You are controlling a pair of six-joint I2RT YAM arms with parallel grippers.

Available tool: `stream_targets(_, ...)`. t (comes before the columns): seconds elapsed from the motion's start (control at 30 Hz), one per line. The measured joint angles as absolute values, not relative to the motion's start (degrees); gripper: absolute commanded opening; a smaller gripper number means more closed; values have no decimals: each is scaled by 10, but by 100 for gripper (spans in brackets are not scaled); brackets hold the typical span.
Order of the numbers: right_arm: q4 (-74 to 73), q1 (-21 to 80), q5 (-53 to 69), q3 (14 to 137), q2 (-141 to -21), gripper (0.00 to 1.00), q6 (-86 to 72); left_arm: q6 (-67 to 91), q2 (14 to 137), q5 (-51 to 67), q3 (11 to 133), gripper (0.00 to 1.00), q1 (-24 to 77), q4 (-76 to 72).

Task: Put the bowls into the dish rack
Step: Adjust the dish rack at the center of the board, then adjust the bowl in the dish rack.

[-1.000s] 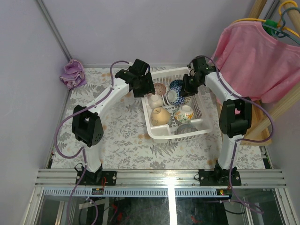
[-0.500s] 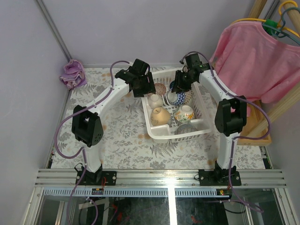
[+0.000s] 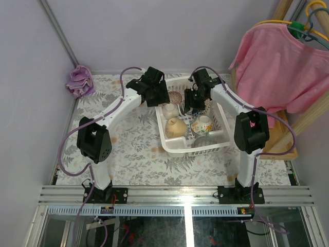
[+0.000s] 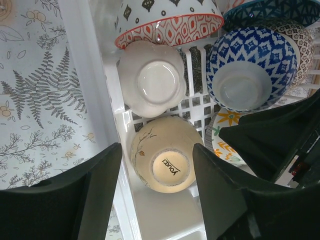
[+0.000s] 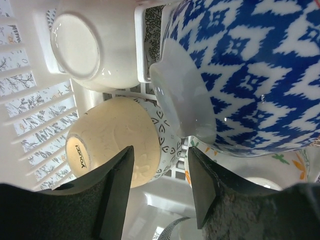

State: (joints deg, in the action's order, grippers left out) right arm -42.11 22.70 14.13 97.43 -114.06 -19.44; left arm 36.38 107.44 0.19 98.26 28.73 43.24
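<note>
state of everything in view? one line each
dish rack, on table, loaded
blue bowl, in rack, foot showing
white bowl, in rack, inverted
tan bowl, in rack, foot showing
red-patterned bowl, in rack, tilted
left gripper, jaws open, empty
right gripper, jaws open, empty

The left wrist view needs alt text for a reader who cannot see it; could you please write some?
Ceramic bowls crowd a white dish rack: a red-patterned bowl, a white bowl, a blue-and-white bowl and a tan bowl, the last three showing their bases. The open left gripper hovers over the tan bowl.
</note>
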Motion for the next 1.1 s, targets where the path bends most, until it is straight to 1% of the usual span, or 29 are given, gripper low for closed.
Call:
stream_targets(0.07,-421,230,139,969,-1141,54,-195,364,1070,-7,976,60,291,426)
stream_targets(0.2,-410,232,128,969,-1141,53,-200,364,1059,-18,962,67,297,421)
stream_targets(0.3,-401,233,123,969,-1141,53,-207,365,1049,-23,952,70,301,419)
stream_targets(0.43,-399,237,116,976,-1145,52,-217,366,1035,-27,935,70,308,417)
stream_targets(0.73,-417,239,114,1001,-1163,49,-231,383,1009,-38,905,65,316,415)
stream_targets(0.93,-423,239,110,1007,-1167,47,-239,383,993,-78,861,65,312,485)
stream_targets(1.1,-434,239,110,1018,-1174,45,-244,393,993,-80,838,65,315,481)
